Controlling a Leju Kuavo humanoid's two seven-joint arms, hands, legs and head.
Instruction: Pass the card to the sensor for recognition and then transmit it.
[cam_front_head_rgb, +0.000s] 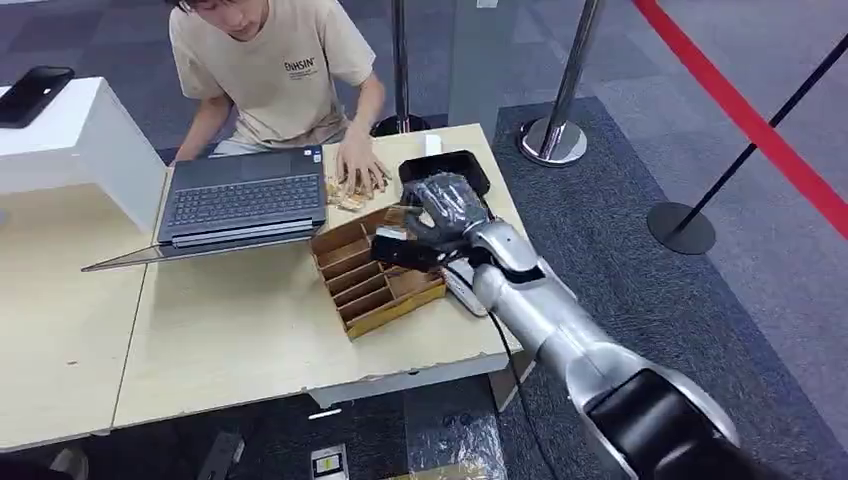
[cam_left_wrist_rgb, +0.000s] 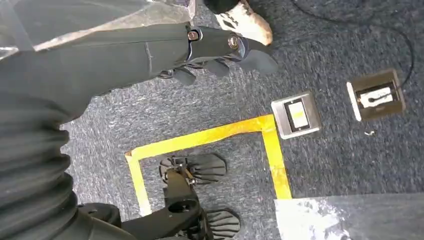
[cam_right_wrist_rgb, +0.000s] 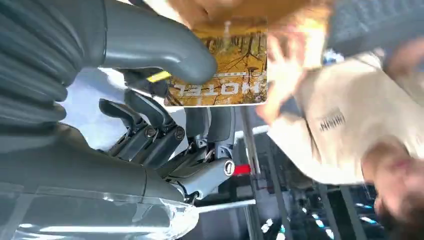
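In the head view the right hand (cam_front_head_rgb: 443, 207) is raised over the far right part of the table (cam_front_head_rgb: 240, 330), at about one o'clock from the wooden divided box (cam_front_head_rgb: 372, 268) and just in front of the black sensor pad (cam_front_head_rgb: 445, 167), which lies at about twelve o'clock from the hand. The person (cam_front_head_rgb: 275, 70) sits at the far edge behind the open laptop (cam_front_head_rgb: 240, 205), with one hand on a small pile of cards (cam_front_head_rgb: 348, 190) at about ten o'clock from the robot's hand. The left wrist view looks down at grey carpet with yellow floor tape (cam_left_wrist_rgb: 210, 137); the left hand (cam_left_wrist_rgb: 220, 50) hangs there with its fingers open and nothing between them, so it takes no part at present. In the right wrist view the thick grey thumb presses a yellow, forest-printed card (cam_right_wrist_rgb: 235, 70) marked HOTEL against the darker fingers (cam_right_wrist_rgb: 150, 120), so the right hand is clamped on the card, with the person's hand blurred just beyond it. I judge the pick-up done and the card on its way: whether the sensor has read it cannot be told from these pictures. If not, presenting it over the pad remains, and after that handing it across to the person.
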